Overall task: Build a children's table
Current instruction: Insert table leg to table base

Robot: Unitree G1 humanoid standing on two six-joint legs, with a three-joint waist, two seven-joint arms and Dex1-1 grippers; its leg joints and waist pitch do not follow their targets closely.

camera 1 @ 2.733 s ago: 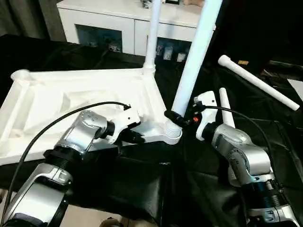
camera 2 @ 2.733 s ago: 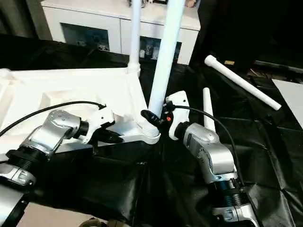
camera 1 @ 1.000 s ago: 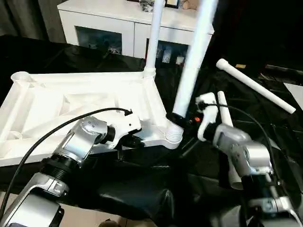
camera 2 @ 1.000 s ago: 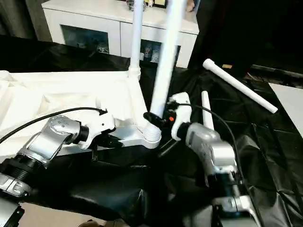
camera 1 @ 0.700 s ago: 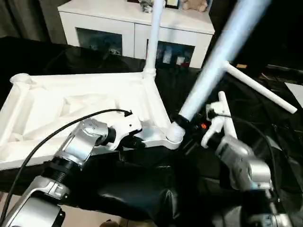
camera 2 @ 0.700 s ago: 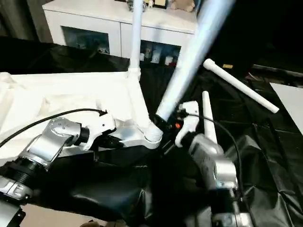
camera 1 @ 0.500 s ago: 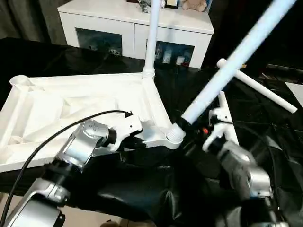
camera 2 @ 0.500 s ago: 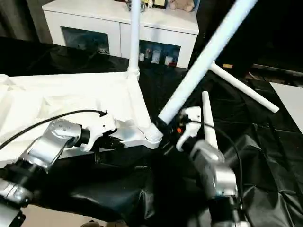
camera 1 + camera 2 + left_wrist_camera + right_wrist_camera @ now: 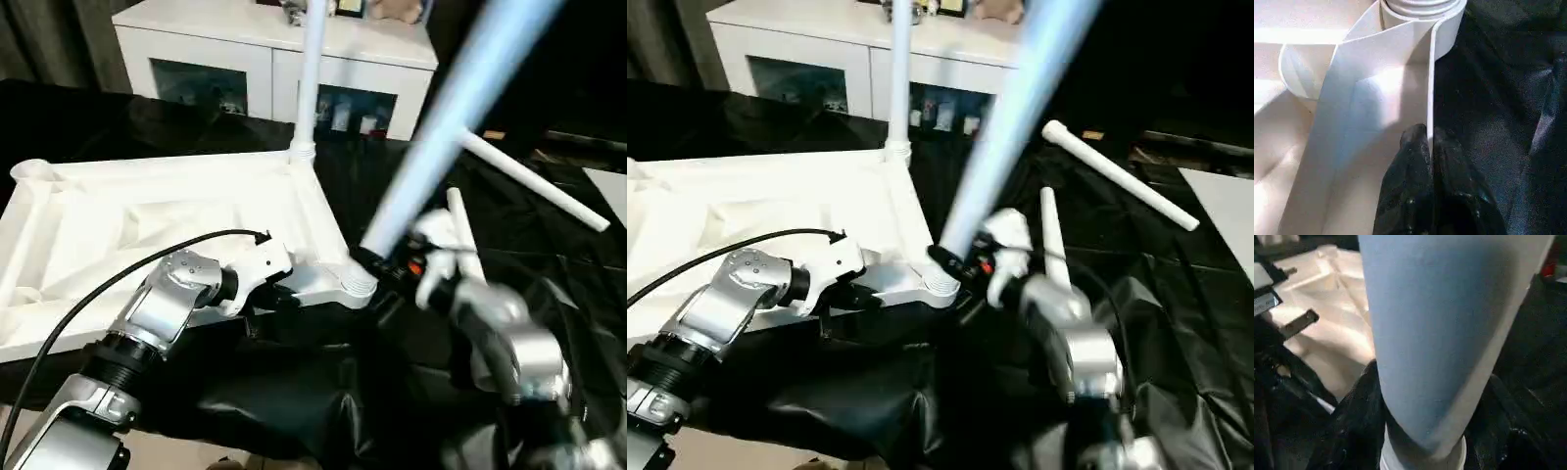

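The children's table lies upside down: its white ribbed top [image 9: 147, 215] rests on black cloth, with one leg [image 9: 312, 78] standing upright in the far corner. My left gripper [image 9: 284, 297] is shut on the thin near rim [image 9: 1429, 98] of the top, close to the near corner socket [image 9: 355, 284]. My right gripper [image 9: 377, 264] is shut on the base of a second leg [image 9: 441, 127]. That leg leans up and to the right, its lower end at the socket. In the right wrist view the leg [image 9: 1440, 333] sits between black fingers [image 9: 1359, 406].
Two loose white legs lie on the black cloth to the right, one short-looking [image 9: 460, 230] and one farther back [image 9: 534, 181]. A white cabinet with glass-fronted doors [image 9: 265, 59] stands behind. The cloth bunches up in front of the top [image 9: 294, 392].
The held leg swung from nearly upright to leaning far right, then came partway back; my right arm moved with it. The left gripper kept its hold on the rim.
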